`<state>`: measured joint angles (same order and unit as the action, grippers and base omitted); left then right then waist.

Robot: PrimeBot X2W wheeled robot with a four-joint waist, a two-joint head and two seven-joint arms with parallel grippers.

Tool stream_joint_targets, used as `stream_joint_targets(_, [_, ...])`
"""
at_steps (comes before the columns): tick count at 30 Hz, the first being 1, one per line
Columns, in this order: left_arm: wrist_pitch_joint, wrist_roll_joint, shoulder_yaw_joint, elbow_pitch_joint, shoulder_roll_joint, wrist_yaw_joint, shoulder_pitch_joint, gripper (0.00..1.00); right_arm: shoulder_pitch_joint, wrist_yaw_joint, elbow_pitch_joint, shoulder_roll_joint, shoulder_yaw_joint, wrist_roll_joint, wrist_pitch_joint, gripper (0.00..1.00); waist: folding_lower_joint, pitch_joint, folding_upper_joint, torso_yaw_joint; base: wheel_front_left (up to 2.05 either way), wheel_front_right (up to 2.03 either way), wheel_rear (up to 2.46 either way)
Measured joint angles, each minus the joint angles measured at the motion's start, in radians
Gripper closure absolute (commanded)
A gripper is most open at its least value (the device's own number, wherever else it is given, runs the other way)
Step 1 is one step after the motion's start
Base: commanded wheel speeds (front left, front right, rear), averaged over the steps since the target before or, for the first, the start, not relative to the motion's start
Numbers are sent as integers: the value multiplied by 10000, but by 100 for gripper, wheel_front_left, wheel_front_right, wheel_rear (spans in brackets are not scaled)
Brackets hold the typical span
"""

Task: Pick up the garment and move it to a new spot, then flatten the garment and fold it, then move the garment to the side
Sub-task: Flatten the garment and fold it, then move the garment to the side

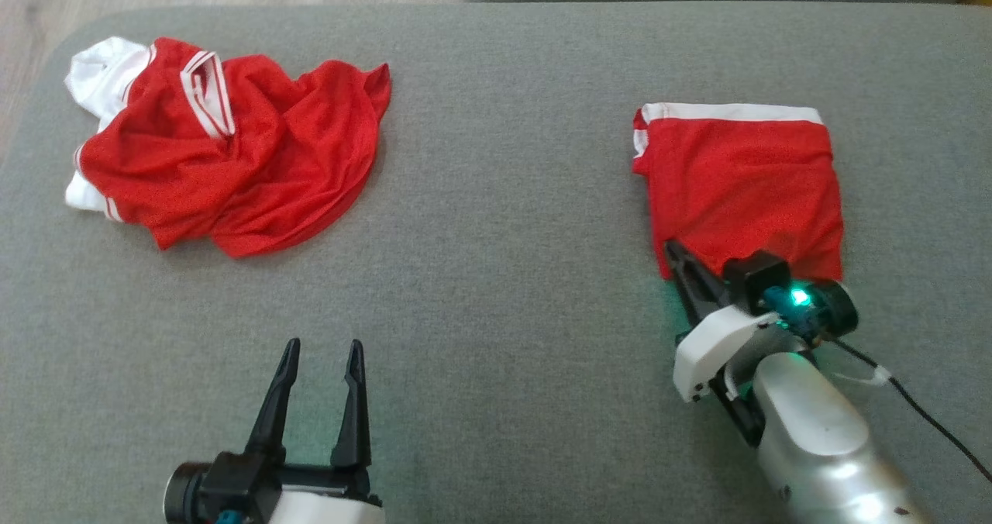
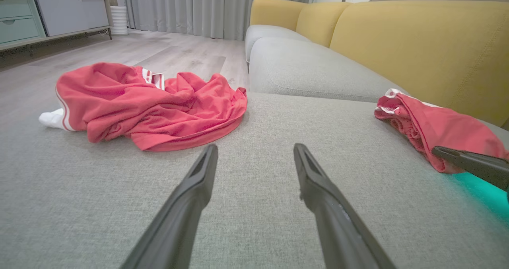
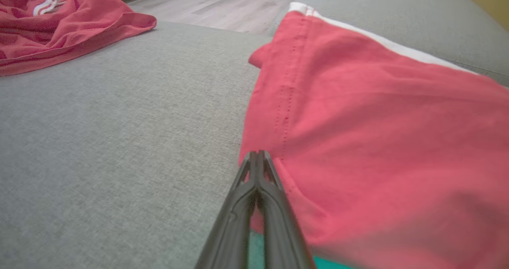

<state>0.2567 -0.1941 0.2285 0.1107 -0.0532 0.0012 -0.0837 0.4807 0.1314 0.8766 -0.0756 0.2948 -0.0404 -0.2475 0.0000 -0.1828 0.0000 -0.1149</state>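
Note:
The garment (image 1: 744, 183) is red with a white band along its far edge and lies folded flat on the right of the grey cushion (image 1: 504, 291). My right gripper (image 1: 673, 249) is shut at its near left corner, and the right wrist view shows the fingertips (image 3: 258, 155) pinched together on the red edge of the garment (image 3: 377, 121). My left gripper (image 1: 324, 347) is open and empty above bare cushion at the lower left, its fingers wide apart in the left wrist view (image 2: 256, 147). In that view the garment (image 2: 433, 129) lies off to the right.
A second red and white garment (image 1: 232, 144) lies crumpled at the cushion's far left. A black cable (image 1: 922, 408) trails from my right wrist. Yellow backrests (image 2: 417, 42) rise beyond the seat, and wooden floor (image 2: 119, 50) lies past its left end.

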Motion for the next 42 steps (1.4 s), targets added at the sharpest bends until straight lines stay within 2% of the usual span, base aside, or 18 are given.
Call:
stream_joint_targets(7, [0, 2, -19, 81, 2, 4, -11, 0, -90, 0, -282, 40, 986, -483, -4, 100, -1, 338, 0, 200, 0, 0, 0])
stream_joint_targets(13, [0, 0, -84, 180, 2, 50, -108, 0, -898, 0, -1737, 23, 485, -686, -4, 100, -2, 801, 0, 373, 0, 0, 0])
stream_joint_targets(14, [0, 2, -105, 209, 2, 48, -140, 0, -1132, 0, -2052, -13, 249, -690, -6, 68, -1, 893, 0, 400, 0, 0, 0])
stream_joint_targets(15, [0, 6, -215, 313, 2, 12, -258, 0, -1644, 0, -2746, -140, -245, -616, -6, 0, -2, 1087, 0, 458, 0, 0, 0])
stream_joint_targets(22, [0, 207, -650, 673, 2, -121, -585, 0, -3674, 0, -4805, -351, -2234, -535, -8, 0, -3, 1690, 0, 673, 0, 0, 0])
stream_joint_targets(27, [0, 284, -802, 711, 2, -293, -672, 0, -4823, 0, -5524, -322, -3064, -537, -8, 0, -2, 1878, 0, 833, 0, 0, 0])
stream_joint_targets(33, [-2, 284, -903, 1058, 2, -545, -673, 0, -5643, 0, -5469, -265, -3166, -539, -8, 0, -1, 1932, 0, 950, 0, 0, 0])
stream_joint_targets(42, [-2, 284, -999, 1457, 4, -644, -698, 0, -5596, 0, -5377, -222, -3145, -711, -8, 0, -1, 1944, 0, 985, 0, 0, 0])
